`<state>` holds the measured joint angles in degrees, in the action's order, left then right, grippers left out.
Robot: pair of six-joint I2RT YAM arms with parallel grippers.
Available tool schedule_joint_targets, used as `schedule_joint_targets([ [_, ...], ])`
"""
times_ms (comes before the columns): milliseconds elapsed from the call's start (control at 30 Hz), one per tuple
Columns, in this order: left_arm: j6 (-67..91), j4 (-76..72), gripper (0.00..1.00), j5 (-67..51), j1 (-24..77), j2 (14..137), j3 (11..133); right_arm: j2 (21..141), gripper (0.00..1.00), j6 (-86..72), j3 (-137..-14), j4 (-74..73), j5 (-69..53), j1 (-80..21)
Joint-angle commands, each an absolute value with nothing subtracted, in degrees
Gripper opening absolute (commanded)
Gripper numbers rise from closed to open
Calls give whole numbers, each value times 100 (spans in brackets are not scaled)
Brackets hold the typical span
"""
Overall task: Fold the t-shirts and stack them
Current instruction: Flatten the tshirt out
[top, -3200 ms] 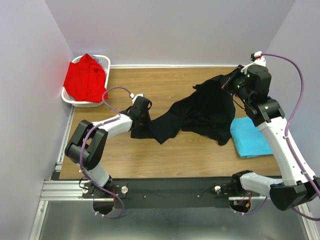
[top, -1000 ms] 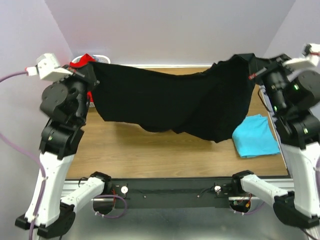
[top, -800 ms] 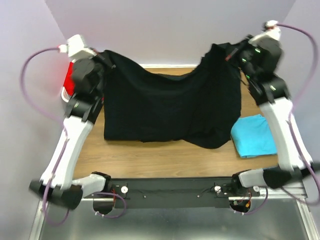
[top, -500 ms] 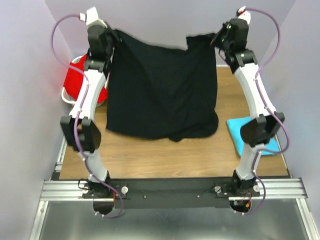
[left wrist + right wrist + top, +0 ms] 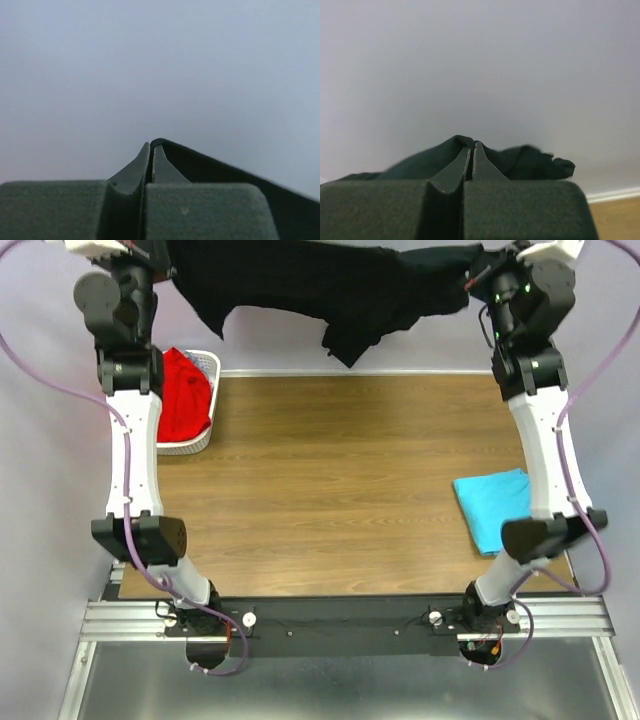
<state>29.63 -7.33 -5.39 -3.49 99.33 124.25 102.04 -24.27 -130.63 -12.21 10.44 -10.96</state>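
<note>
Right now both arms reach high at 12 o'clock, and the black t-shirt (image 5: 330,285) hangs between them as a sagging band, clear of the worktop (image 5: 340,480). Your left tool (image 5: 151,150) is pinched tight on a thin edge of that cloth, and your right tool (image 5: 471,149) is clamped on a bunched fold of it. To spread it well, you likely want to draw the two tools apart until the top hem runs straight. Then bring the shirt down toward 6 o'clock so the loose tail at centre lands first and lies flat, not rolled under. Mind the twisted lump near the right tool; it may call for a regrip. The brown wood-grain worktop has the folded turquoise t-shirt (image 5: 492,508) at 4 o'clock and the red t-shirt (image 5: 185,390) in the white basket (image 5: 195,443) at 10 o'clock. Pale walls close in on three sides
</note>
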Motion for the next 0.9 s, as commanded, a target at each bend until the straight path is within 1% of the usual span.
schedule_joint_targets([
  [0, 3146, -782, 0, -712, -466, 9660, 10853, 9670, 0, -2443, -11456, -949, 1257, -1072],
  [33, 3199, -861, 0, -729, -466, 9555, 10472, 9511, 0, -2513, -11061, -932, 1292, -1072],
  [67, 3373, -879, 0, -729, -466, 9380, 10120, 9136, 1, -2696, -10134, -914, 1301, -1072],
  [100, 3462, -888, 0, -790, -475, 9256, 9411, 8975, 0, -2803, -9699, -879, 1249, -1064],
  [133, 3550, -888, 0, -852, -475, 9255, 9074, 8765, 0, -2899, -9181, -862, 1205, -1072],
  [167, 3751, -862, 0, -896, -475, 9168, 8426, 8415, 0, -3066, -8306, -835, 1195, -1072],
  [233, 3998, -713, 0, -896, -475, 9115, 7790, 8061, 0, -3286, -7343, -800, 1143, -1064],
  [267, 4077, -660, 0, -896, -475, 9036, 7439, 7764, 0, -3452, -6477, -774, 1073, -1063],
  [300, 4287, -624, 0, -862, -475, 8983, 6818, 7648, 0, -3524, -6095, -773, 985, -1072],
  [367, 4473, -633, 0, -809, -475, 8834, 6173, 7428, 0, -3664, -5365, -782, 862, -1064],
  [400, 4648, -633, 0, -739, -475, 8790, 5639, 7261, 0, -3726, -4787, -782, 757, -1072],
  [467, 4781, -685, 0, -660, -466, 8597, 4935, 7085, 1, -3858, -4221, -791, 642, -1072],
  [533, 4912, -651, 0, -363, -475, 8412, 4581, 6918, 0, -4007, -3616, -782, 511, -1063],
  [633, 4931, -265, 0, 243, -475, 8184, 4202, 6777, 0, -4113, -3148, -791, 230, -1063],
  [867, 5124, 351, 0, 984, -475, 7507, 3710, 6259, 0, -4367, -2681, -879, -369, -1064],
])
